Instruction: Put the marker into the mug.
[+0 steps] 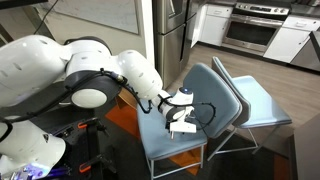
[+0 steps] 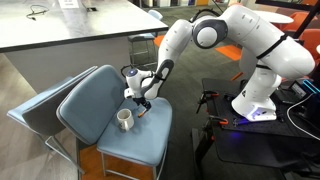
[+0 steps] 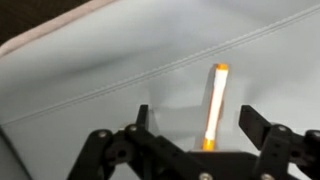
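Observation:
The marker (image 3: 215, 100) is a thin pale stick with orange ends, overexposed in the wrist view. It lies on the blue-grey chair seat (image 3: 90, 70). My gripper (image 3: 203, 128) is open, with one finger on each side of the marker's near end, not touching it. In both exterior views the gripper (image 1: 181, 122) (image 2: 141, 104) hovers low over the seat and in the first the marker's end shows below it. The white mug (image 2: 125, 119) stands upright on the seat just beside the gripper. I cannot see the mug in the wrist view.
The chair (image 2: 110, 140) has a backrest (image 2: 85, 95) behind the mug. A second chair (image 1: 262, 108) stands next to it. A large grey table (image 2: 60, 30) is beyond. My arm's base (image 2: 255, 105) stands on a black stand by cables.

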Robot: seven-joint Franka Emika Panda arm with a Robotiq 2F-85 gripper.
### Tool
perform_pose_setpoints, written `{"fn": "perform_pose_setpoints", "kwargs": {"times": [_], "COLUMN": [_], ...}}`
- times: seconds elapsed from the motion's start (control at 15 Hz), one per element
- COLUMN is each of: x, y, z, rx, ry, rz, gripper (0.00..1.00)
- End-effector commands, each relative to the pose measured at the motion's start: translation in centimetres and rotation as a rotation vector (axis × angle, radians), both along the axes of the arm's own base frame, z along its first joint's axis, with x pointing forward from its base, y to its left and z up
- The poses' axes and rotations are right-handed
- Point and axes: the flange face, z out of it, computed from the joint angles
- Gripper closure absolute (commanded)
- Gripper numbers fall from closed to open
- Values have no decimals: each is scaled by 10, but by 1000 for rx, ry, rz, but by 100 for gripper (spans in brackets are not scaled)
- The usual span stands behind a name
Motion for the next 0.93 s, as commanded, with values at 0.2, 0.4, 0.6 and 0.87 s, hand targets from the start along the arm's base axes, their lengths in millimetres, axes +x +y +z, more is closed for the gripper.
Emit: {"fn": "perform_pose_setpoints", "kwargs": {"times": [0.2, 0.4, 0.6, 0.87], "x": [-25, -25, -23, -19], "y": [-2, -2, 4, 9], "z": [-23, -21, -13, 0], "rx": [22, 16, 18, -14], "ry": [-27, -39, -27, -21], "rz": [-10, -7, 8, 8], "gripper": [29, 55, 75, 100]}}
